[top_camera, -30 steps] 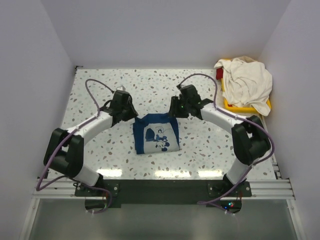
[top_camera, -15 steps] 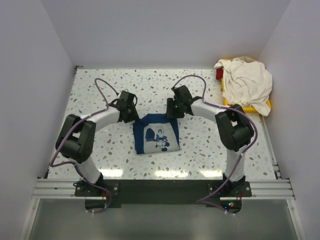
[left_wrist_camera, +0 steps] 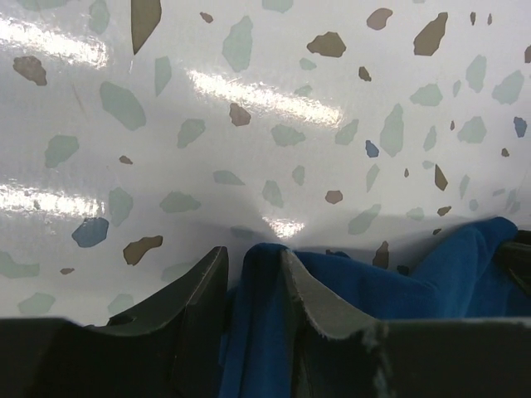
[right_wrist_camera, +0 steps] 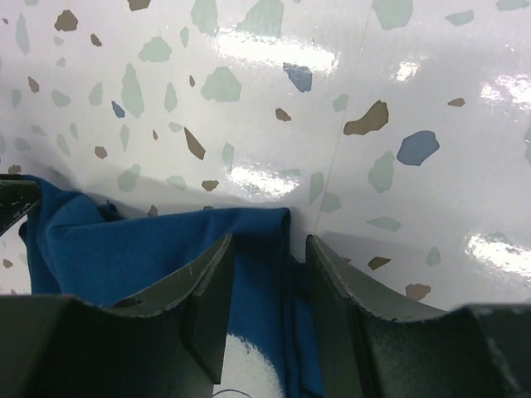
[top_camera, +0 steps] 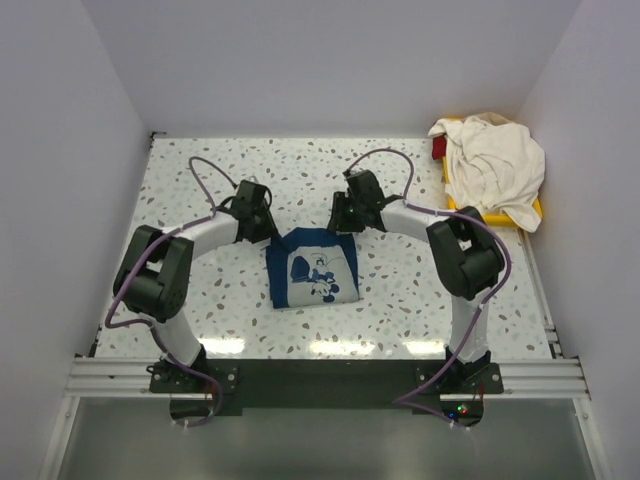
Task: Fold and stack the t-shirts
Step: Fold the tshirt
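Lying folded, print up, the navy t-shirt (top_camera: 312, 268) has both arms' fingers (left_wrist_camera: 207, 282) closing on its far corners.

the crumpled cream white cloth t-shirt (top_camera: 492, 168) hides most of the yellow plastic tray (top_camera: 478, 215); a small red object (top_camera: 438, 148) peeks out, unidentifiable.

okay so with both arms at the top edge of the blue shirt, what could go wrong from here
Each gripper, left and right, has only a thin bit of the navy shirt between its jaws, so the cloth may slip out. Uneven pulling could undo the fold. The cream shirt overhangs its tray and may slide off.
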You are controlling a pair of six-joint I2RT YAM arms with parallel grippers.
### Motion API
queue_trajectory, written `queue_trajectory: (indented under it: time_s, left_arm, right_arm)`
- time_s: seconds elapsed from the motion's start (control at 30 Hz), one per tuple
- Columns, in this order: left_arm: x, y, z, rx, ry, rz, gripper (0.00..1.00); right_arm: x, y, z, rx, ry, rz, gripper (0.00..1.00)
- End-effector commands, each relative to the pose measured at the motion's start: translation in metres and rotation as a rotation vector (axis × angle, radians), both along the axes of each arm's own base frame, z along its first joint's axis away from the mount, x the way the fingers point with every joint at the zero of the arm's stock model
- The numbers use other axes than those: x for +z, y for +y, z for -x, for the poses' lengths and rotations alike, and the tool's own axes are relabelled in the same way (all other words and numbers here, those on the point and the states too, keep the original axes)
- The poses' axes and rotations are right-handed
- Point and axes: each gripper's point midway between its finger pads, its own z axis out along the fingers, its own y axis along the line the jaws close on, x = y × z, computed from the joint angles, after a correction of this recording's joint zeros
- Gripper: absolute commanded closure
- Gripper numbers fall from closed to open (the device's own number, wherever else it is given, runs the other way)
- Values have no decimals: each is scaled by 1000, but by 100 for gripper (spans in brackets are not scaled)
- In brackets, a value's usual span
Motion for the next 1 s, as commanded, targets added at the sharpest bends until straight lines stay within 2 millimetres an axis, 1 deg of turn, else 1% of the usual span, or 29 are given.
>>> queue_trajectory:
  time_s: [0.0,0.07,0.13,0.23,0.27,0.37,0.63,0.87,0.97]
  left_arm:
    - [20,-4,-20,0,-90,68,64]
    - [17,-4,-19,-1,-83,90,64]
    - [16,-4,-20,2,-83,99,65]
    - [12,-4,-21,9,-87,110,65]
    - [11,-9,-20,-7,-78,130,66]
    - [6,-12,-19,-10,-65,144,68]
    - [3,-12,-19,-6,-55,144,70]
    - [0,-11,-17,-5,-46,146,76]
    - [3,-12,-16,-5,-51,150,82]
  right_arm:
    - [26,0,-17,-56,-83,-74,57]
    - [26,0,-20,-74,-83,-91,57]
    - [19,-5,-20,-95,-66,-97,57]
    - [15,-5,-22,-100,-46,-117,57]
    - [13,-1,-23,-91,-49,-133,57]
    - [10,1,-25,-92,-40,-145,58]
    - [0,8,-19,-83,1,-182,59]
    - [-8,12,-8,-81,36,-207,61]
    - [-9,13,-6,-83,39,-212,67]
